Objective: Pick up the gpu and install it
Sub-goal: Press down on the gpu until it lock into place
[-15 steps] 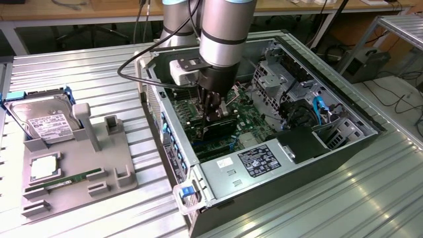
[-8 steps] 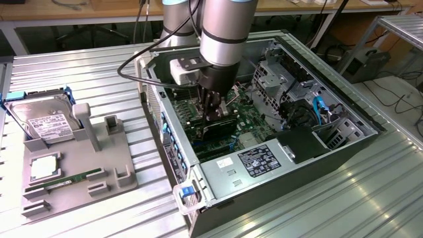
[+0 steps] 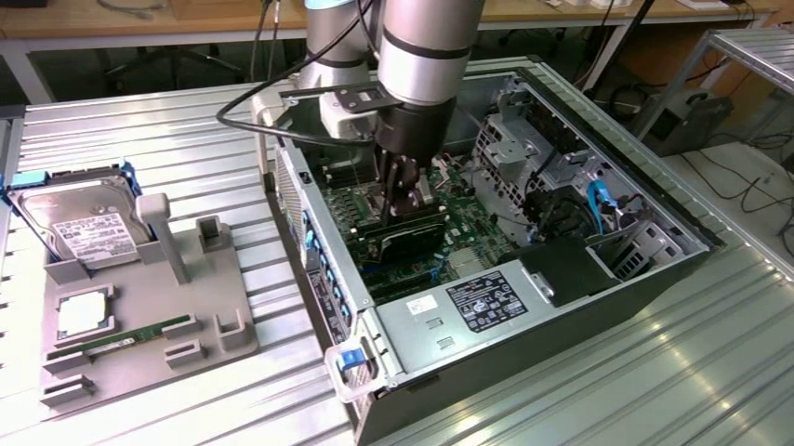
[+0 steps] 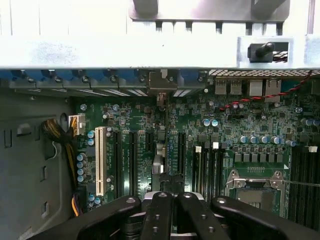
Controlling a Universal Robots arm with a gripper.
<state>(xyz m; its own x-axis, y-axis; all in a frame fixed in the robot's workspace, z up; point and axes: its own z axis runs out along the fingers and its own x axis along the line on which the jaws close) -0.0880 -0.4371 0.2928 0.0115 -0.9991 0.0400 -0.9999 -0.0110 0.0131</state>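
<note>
The open computer case (image 3: pixel 676 218) lies on its side on the metal table, and my gripper (image 3: pixel 404 206) reaches down into it over the green motherboard (image 3: pixel 466 218). The gripper is shut on the gpu (image 3: pixel 412 242), a slim black card standing on edge among the expansion slots. In the wrist view my gripper (image 4: pixel 169 206) has its black fingers (image 4: pixel 192 212) pressed together over the gpu (image 4: pixel 159 162), seen edge-on. The card's silver bracket (image 4: pixel 161 82) sits at the case's rear wall. Whether the card is seated in a slot I cannot tell.
On the exterior view's left, a grey holder (image 3: pixel 155 330) carries a silver hard drive (image 3: pixel 81 232), a square chip (image 3: pixel 85 316) and a green memory stick (image 3: pixel 125 336). Inside the case are the power supply (image 3: pixel 490 299), drive cages (image 3: pixel 527 139), a white slot (image 4: pixel 100 160) and the processor socket (image 4: pixel 255 182).
</note>
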